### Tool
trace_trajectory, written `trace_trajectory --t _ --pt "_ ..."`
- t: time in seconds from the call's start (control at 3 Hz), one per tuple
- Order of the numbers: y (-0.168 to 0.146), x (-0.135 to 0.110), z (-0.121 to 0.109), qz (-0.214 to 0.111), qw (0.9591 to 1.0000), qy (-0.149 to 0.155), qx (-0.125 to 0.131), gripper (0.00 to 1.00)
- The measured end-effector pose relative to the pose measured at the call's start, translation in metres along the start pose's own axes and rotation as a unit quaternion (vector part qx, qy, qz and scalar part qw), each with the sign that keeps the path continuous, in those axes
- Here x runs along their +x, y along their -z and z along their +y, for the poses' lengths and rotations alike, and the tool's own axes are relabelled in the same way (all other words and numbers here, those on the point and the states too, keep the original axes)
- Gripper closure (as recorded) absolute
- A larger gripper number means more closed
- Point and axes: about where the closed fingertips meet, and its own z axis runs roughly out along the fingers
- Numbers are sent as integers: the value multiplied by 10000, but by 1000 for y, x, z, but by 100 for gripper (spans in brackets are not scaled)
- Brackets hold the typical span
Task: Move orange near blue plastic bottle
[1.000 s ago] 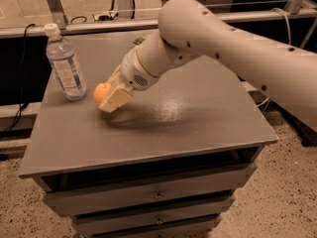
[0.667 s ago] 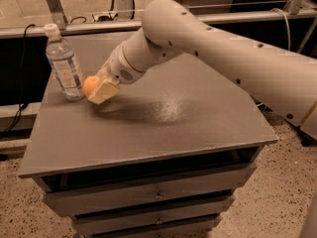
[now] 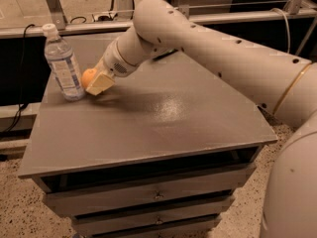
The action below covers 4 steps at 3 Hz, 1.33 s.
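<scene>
1. No words, brand names, numbers or signs can be read anywhere in this view.
2. The bottle (image 3: 63,58) carries the only label (image 3: 67,77): a pale blue-and-white band round its ribbed body, with print too small to make out.
3. The gripper (image 3: 93,81) sits just right of that label, low over the left rear part of the table (image 3: 148,133), its fingers opening to let go of the orange (image 3: 87,76); the cream finger facing the camera is plain.
4. The arm (image 3: 223,48) shows only small dark dots and a thin gold ring, no lettering.
</scene>
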Motion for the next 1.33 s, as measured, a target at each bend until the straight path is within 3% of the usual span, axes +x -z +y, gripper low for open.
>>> trace_trajectory --t 1.0,1.33 --pt "-12 6 -7 57 9998 -127 -124 13" --pt "-11 6 -7 45 9998 -147 -144 0"
